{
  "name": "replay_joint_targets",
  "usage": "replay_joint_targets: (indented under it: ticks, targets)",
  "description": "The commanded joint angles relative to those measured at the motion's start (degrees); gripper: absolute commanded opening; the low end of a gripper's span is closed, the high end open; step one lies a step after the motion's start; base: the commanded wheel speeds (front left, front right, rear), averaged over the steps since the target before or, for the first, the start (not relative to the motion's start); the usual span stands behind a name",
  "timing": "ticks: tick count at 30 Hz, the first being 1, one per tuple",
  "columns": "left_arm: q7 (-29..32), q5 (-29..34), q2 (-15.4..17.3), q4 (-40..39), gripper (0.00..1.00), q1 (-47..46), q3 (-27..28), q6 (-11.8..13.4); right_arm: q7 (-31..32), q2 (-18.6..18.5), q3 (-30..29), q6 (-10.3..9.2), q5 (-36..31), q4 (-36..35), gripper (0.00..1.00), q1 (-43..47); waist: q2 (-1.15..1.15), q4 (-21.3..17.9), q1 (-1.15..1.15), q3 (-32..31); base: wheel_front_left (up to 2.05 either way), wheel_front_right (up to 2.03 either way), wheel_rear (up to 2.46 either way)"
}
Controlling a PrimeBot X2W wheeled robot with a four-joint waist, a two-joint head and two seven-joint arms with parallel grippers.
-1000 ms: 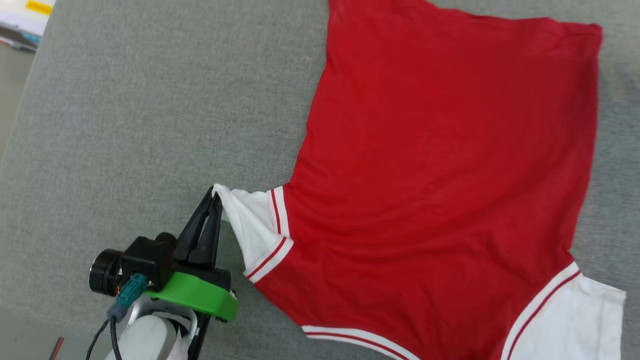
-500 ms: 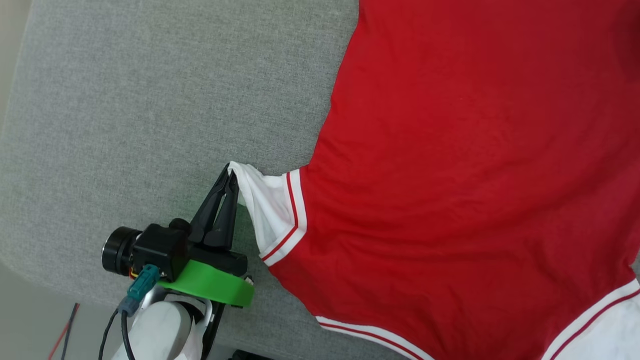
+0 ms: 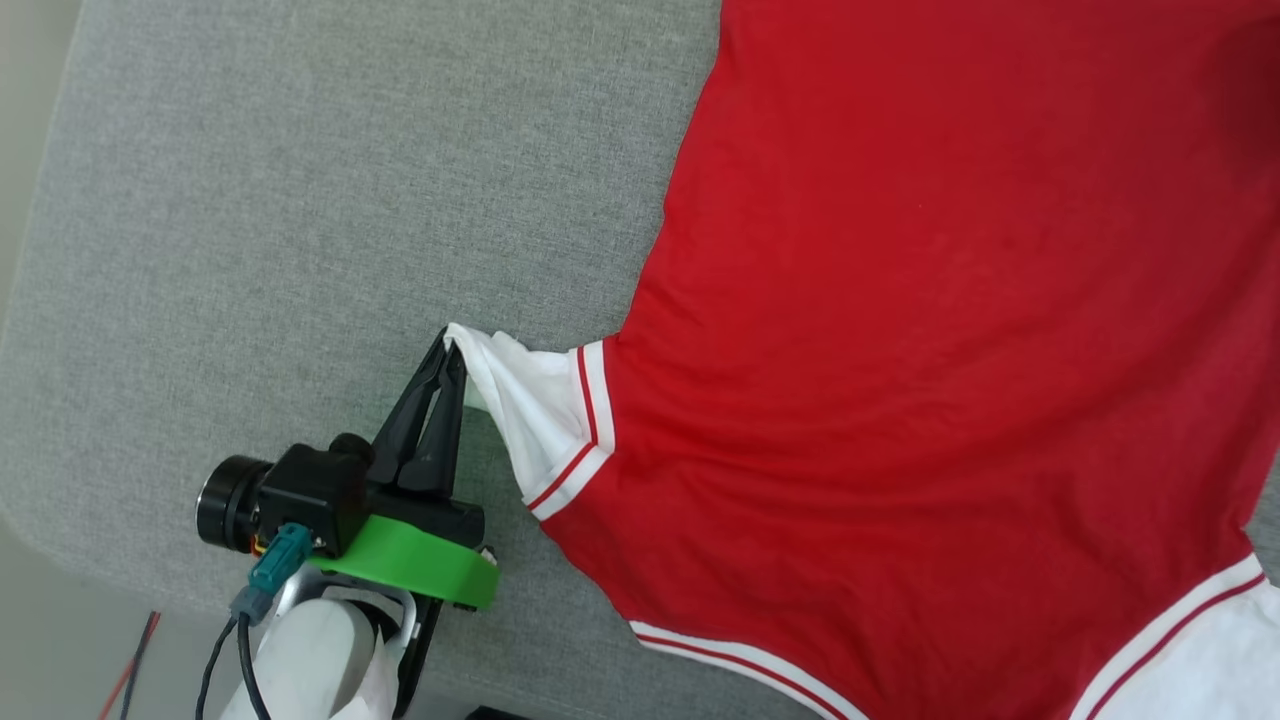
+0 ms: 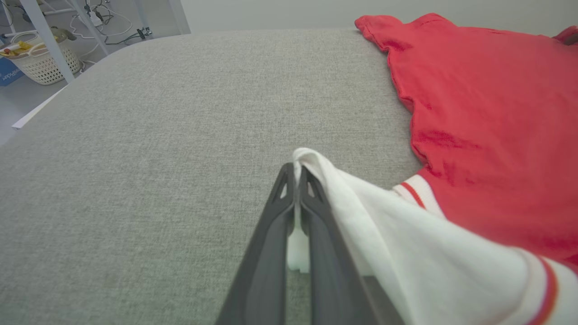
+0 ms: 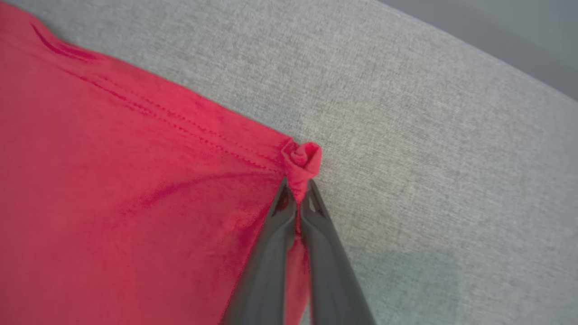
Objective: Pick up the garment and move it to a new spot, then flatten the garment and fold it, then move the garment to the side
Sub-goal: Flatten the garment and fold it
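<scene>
The garment [image 3: 930, 330] is a red T-shirt with white, stripe-trimmed sleeves, spread plain side up on a grey padded table [image 3: 300, 220]. My left gripper [image 3: 452, 348] is shut on the tip of its white left sleeve [image 3: 520, 400], at the table's near left. In the left wrist view the left gripper [image 4: 295, 171] pinches that white sleeve [image 4: 361, 216], the cloth draped over the right finger. In the right wrist view my right gripper [image 5: 298, 185] is shut on a bunched red hem corner [image 5: 301, 160] of the garment [image 5: 113, 203].
The table's near left corner [image 3: 40, 520] lies just left of my left wrist, with floor and cables [image 3: 130, 670] beyond. A white basket [image 4: 38, 61] and table legs stand on the floor past the far edge. Bare grey surface lies left of the garment.
The head camera shifted, moving the whole picture. My left gripper stays shut on the sleeve tip and has barely moved. The right gripper went from open to shut.
</scene>
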Motion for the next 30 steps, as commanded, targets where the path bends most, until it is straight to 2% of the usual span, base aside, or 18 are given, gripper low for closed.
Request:
replay_joint_targets:
  ticks: [1,7,12,16,19,24,30]
  targets:
    - [-0.34,0.03,-0.73,0.21,0.00,0.48,0.71,-0.39,-0.93,-0.20,0.56,-0.05,0.49,0.56,0.00,1.18,0.00,-1.10,-0.01,-2.54,0.00,0.00,0.00]
    - [-0.34,0.38,-0.70,2.02,0.00,3.30,2.33,-0.87,-6.78,-3.64,4.06,-0.05,4.39,-3.73,0.00,3.92,0.00,-3.17,-0.01,-8.95,0.00,0.00,0.00]
    - [-0.34,0.50,-0.24,3.45,0.00,6.23,3.43,-0.96,-10.27,-10.47,8.56,-0.05,9.93,-11.44,0.00,11.77,0.00,-5.41,-0.01,-14.36,0.00,0.00,0.00]
    - [-0.34,0.29,0.39,4.20,0.00,8.84,4.66,-0.73,-12.72,-15.83,9.88,-0.05,13.72,-17.81,0.00,19.43,0.00,-8.00,-0.01,-17.98,0.00,0.00,0.00]
    - [-0.34,0.13,0.91,4.84,0.00,10.52,5.17,-0.65,-14.78,-18.50,9.69,-0.05,16.13,-21.64,0.00,25.84,0.00,-9.67,-0.01,-20.36,0.00,0.00,0.00]
    - [-0.34,-0.33,1.46,5.89,0.00,12.48,5.99,-0.33,-17.66,-20.99,7.12,-0.05,17.88,-27.15,0.00,36.73,0.00,-11.82,-0.01,-22.99,0.00,0.00,0.00]
    - [-0.33,-0.79,2.08,7.07,0.00,14.65,6.51,-0.04,-20.55,-20.18,1.61,-0.05,17.59,-31.67,0.00,52.59,0.00,-13.86,-0.01,-24.93,0.00,0.00,0.00]
